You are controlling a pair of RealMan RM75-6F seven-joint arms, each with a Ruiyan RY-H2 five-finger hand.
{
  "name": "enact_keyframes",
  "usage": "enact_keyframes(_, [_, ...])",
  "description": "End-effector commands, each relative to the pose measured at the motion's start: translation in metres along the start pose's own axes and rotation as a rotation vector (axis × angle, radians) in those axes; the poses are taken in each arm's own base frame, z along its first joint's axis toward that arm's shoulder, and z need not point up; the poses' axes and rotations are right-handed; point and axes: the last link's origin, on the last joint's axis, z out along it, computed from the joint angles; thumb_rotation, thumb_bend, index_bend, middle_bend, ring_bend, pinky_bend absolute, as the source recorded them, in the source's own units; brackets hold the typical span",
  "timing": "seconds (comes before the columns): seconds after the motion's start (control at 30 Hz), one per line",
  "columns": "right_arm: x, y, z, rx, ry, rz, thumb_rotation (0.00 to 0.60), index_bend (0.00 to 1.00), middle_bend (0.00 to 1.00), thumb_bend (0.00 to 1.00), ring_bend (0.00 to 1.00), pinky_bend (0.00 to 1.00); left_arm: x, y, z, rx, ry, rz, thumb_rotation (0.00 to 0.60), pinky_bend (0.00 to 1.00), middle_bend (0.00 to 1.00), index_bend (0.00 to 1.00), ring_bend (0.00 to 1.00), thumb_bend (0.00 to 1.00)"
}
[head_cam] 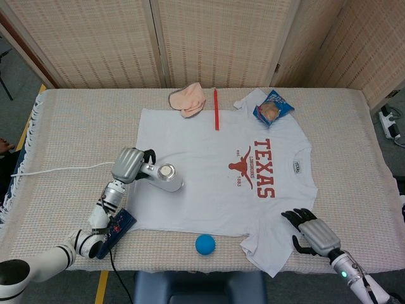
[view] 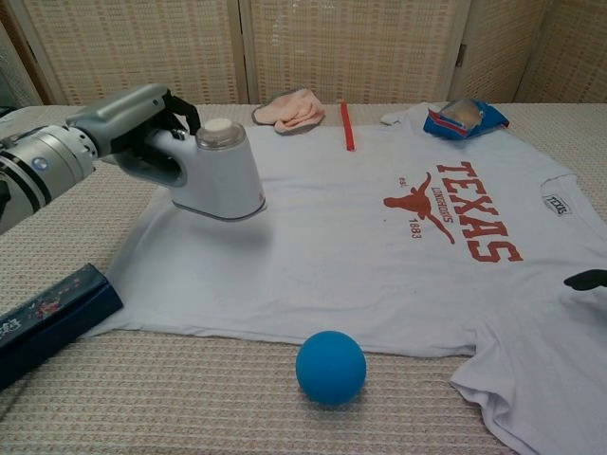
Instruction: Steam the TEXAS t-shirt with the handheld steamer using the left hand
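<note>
A pale grey t-shirt [head_cam: 209, 171] [view: 341, 237] printed with a red TEXAS longhorn design lies flat across the table. My left hand [head_cam: 128, 166] [view: 133, 118] grips the handle of the white handheld steamer [head_cam: 166, 178] [view: 216, 171], which hovers just above the shirt's left part, its flat base facing down. Near the shirt's lower right sleeve, my right hand [head_cam: 313, 232] rests over the table with its fingers spread and nothing in it; in the chest view only dark fingertips [view: 588, 280] show at the right edge.
A blue ball [head_cam: 204, 244] [view: 330, 368] sits by the shirt's hem. A dark blue case [head_cam: 114, 231] [view: 47, 318] lies at front left. At the back are a pink cloth [head_cam: 188, 99], a red pen [head_cam: 216, 109] and a blue snack bag [head_cam: 273, 107]. The steamer's white cord [head_cam: 57, 168] trails left.
</note>
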Motion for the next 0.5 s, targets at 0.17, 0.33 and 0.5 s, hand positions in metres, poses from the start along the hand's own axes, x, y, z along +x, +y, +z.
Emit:
enact_keyframes(0.17, [-0.008,-0.002,0.011,0.025,-0.005,0.012,0.365,0.0,0.06,0.73,0.0,0.0,-0.032,0.02,0.014,-0.006,-0.043,0.065,0.6,0.65,0.93,0.85,0.76,0.27])
enact_keyframes(0.33, [-0.01,-0.002,0.012,0.028,-0.003,0.015,0.366,0.0,0.06,0.73,0.0,0.0,-0.046,0.024,0.016,-0.003,-0.047,0.105,0.6,0.65,0.93,0.85,0.76,0.27])
enact_keyframes(0.5, [-0.011,-0.002,0.012,0.024,-0.005,0.016,0.365,0.0,0.06,0.74,0.0,0.0,-0.056,0.018,0.015,0.004,-0.053,0.152,0.6,0.66,0.93,0.85,0.76,0.27])
